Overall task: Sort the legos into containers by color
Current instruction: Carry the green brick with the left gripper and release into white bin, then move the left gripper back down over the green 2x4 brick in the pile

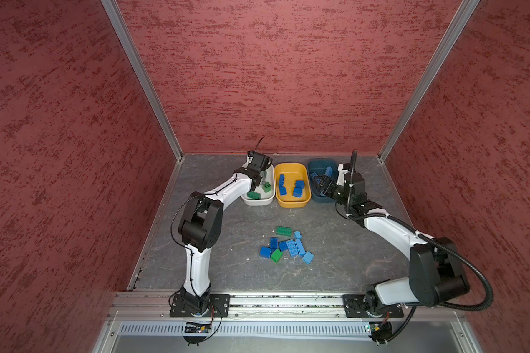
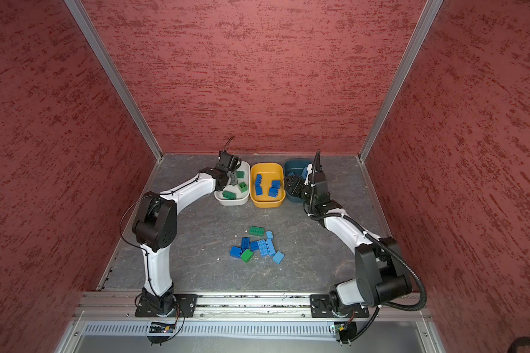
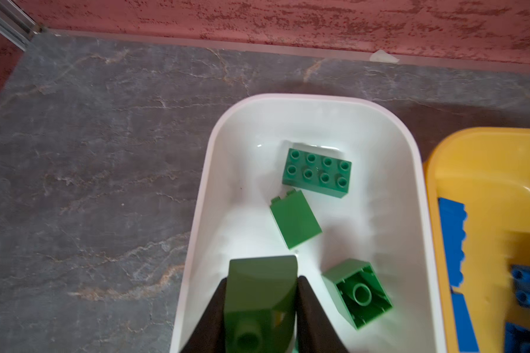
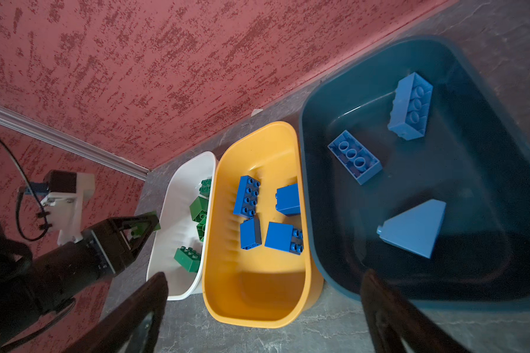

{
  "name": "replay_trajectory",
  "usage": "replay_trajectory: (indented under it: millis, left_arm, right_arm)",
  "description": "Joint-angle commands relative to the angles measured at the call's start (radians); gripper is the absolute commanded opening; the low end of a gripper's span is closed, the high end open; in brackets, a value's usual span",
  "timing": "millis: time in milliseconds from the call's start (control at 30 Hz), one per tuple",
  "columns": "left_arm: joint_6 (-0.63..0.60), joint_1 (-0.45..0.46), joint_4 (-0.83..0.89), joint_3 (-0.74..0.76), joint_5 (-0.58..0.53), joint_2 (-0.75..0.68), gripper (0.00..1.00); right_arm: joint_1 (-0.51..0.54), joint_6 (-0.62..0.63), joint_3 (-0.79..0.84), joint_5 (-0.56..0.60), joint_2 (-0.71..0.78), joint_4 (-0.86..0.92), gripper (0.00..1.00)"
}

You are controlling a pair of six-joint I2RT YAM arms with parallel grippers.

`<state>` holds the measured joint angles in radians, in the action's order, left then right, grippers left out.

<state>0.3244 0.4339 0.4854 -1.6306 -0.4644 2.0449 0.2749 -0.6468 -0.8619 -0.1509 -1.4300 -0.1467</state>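
My left gripper (image 3: 263, 278) is shut on a green sloped lego (image 3: 262, 305) and holds it above the white container (image 3: 318, 99), where four green legos (image 3: 317, 172) lie. In both top views this gripper (image 1: 259, 180) hangs over that tub. My right gripper (image 4: 265, 273) stands open and empty above the teal container (image 4: 435, 39). Dark blue legos (image 4: 247, 195) lie in the yellow one, light blue legos (image 4: 354, 157) in the teal one. A loose pile of legos (image 1: 285, 246) sits mid-table.
The three tubs stand side by side along the back wall. The pile holds a flat green brick (image 1: 283, 230), a green block (image 1: 276, 255) and several blue ones. Red walls close in on both sides and the back. The arm bases sit on the front rail (image 1: 288, 301).
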Motion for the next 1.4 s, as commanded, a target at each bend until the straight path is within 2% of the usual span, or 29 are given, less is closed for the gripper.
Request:
replay_trajectory:
  millis: [0, 167, 267, 333, 500, 667, 767, 833, 900, 1000, 1133, 1367]
  left_arm:
    - [-0.061, -0.02, 0.028, -0.089, -0.072, 0.064, 0.34]
    - [-0.056, -0.051, 0.105, -0.252, -0.079, 0.173, 0.38]
    - [-0.036, -0.056, 0.159, -0.325, -0.074, 0.199, 0.52]
    - [-0.028, -0.05, 0.158, -0.316, -0.032, 0.172, 0.6]
    - [-0.047, -0.001, 0.055, -0.154, 0.065, 0.022, 0.8]
    - [-0.083, 0.089, -0.011, 0.036, 0.146, -0.14, 0.86]
    - [-0.088, 0.158, 0.02, 0.136, 0.162, -0.225, 0.91]
    - [-0.073, 0.198, 0.065, 0.193, 0.21, -0.272, 0.93]
    - [-0.045, 0.234, 0.131, 0.243, 0.277, -0.303, 1.0]
    - [0.03, 0.27, 0.266, 0.27, 0.399, -0.301, 1.0]
    - [0.095, 0.313, 0.393, 0.27, 0.476, -0.248, 1.0]
    - [0.086, 0.337, 0.389, 0.246, 0.575, -0.147, 1.0]
  right_arm:
    - [0.007, 0.01, -0.016, 0.03, 0.035, 0.01, 0.99]
    - [0.009, 0.028, -0.022, 0.039, 0.057, 0.041, 0.99]
    - [0.01, 0.04, -0.015, 0.039, 0.073, 0.056, 0.99]
    - [0.011, 0.041, -0.004, 0.04, 0.085, 0.068, 0.99]
    - [0.019, 0.029, 0.026, 0.049, 0.112, 0.092, 0.99]
    - [0.037, 0.016, 0.05, 0.083, 0.142, 0.109, 0.99]
    - [0.044, 0.006, 0.071, 0.111, 0.169, 0.112, 0.99]
    - [0.044, -0.002, 0.087, 0.13, 0.189, 0.114, 0.99]
    - [0.044, -0.007, 0.104, 0.152, 0.208, 0.113, 0.99]
    - [0.044, -0.013, 0.119, 0.18, 0.226, 0.113, 0.99]
    - [0.046, -0.021, 0.125, 0.195, 0.232, 0.116, 0.99]
    - [0.047, -0.04, 0.137, 0.209, 0.233, 0.101, 0.99]
